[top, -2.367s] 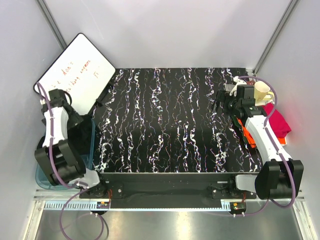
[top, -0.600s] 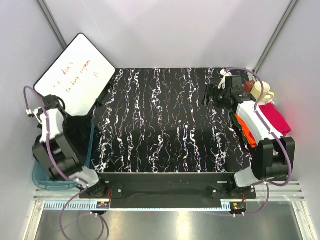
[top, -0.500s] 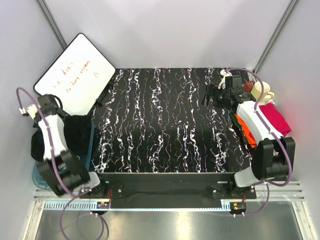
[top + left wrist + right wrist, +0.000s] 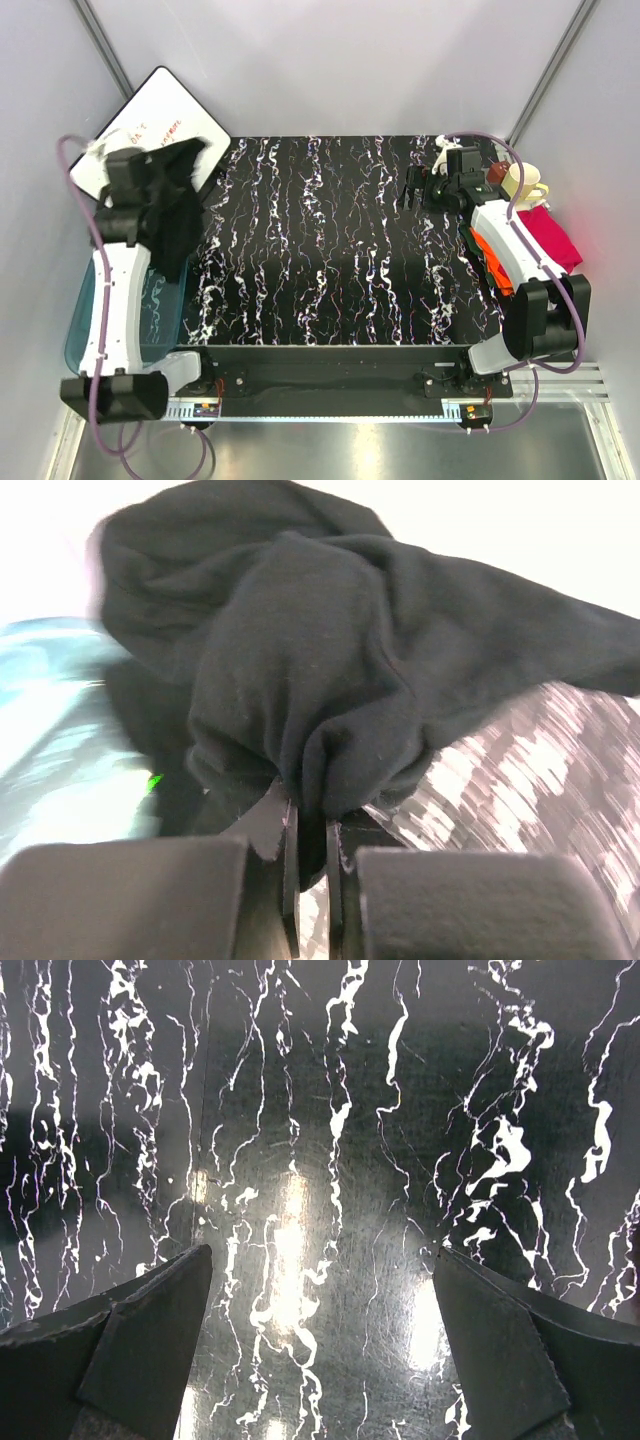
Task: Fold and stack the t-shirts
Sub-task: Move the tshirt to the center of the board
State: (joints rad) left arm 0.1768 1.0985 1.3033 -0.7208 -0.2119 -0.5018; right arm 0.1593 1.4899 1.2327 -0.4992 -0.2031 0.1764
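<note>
Clamping black t-shirt in left hand, right hand spread wide over table

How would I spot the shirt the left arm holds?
Find the black, white-veined table and go to its left edge, where a blue bin sits near a white board. There hangs the black t-shirt, bunched and pinched in the left arm's fingers. Unlike the pink t-shirt far right, it is plain black and lifted.

Bright overhead light glares off the glossy table; the left wrist view is overexposed and blurry.
</note>
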